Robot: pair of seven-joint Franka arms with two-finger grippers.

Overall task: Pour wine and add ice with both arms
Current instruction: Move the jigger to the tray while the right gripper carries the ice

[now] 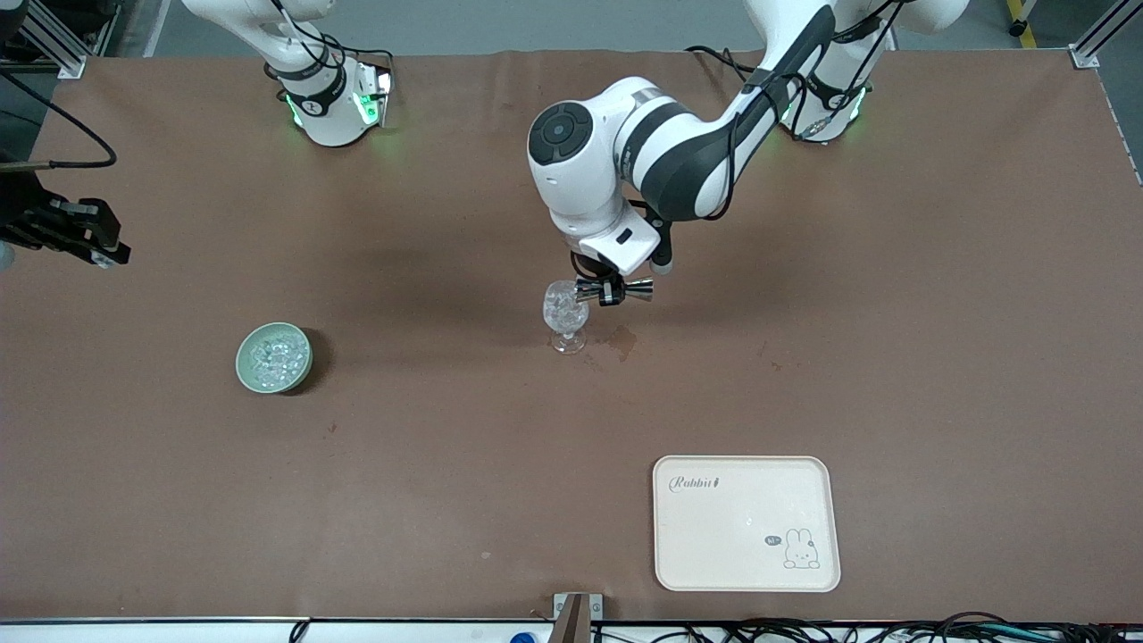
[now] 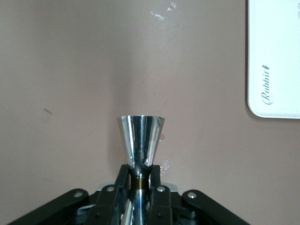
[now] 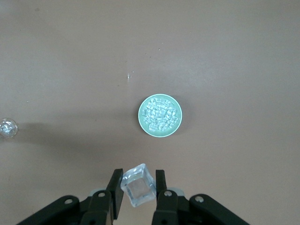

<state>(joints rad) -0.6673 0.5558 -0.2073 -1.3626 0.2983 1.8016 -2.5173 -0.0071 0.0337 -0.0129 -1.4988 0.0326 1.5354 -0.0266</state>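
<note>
Your left gripper is squeezed shut on the thin middle of a shiny metal measuring cup, shaped like two little cones joined end to end, and it holds that cup lying on its side, with one mouth right at the rim of the wine glass. It looks like the pour is going on or nearly done, so keep that mouth over the glass and turn the cup slowly, because there is a small dark wet spot on the table just beside the glass foot, toward the left arm's end. Do not bump the glass; it is tall, it stands on a small foot, and it could tip. The glass stands near the middle of the table and already looks full of glinting clear bits. The left arm reaches down from its base with its wrist bent over the glass. Your right gripper is up over the right arm's end of the table, at the edge of the front view, and it pinches one clear ice cube between its two fingers. The rest of the ice sits in the green bowl, well apart from the glass. Bring the cube right over the glass before you let go. The cream rabbit tray lies nearer the front camera.
</note>
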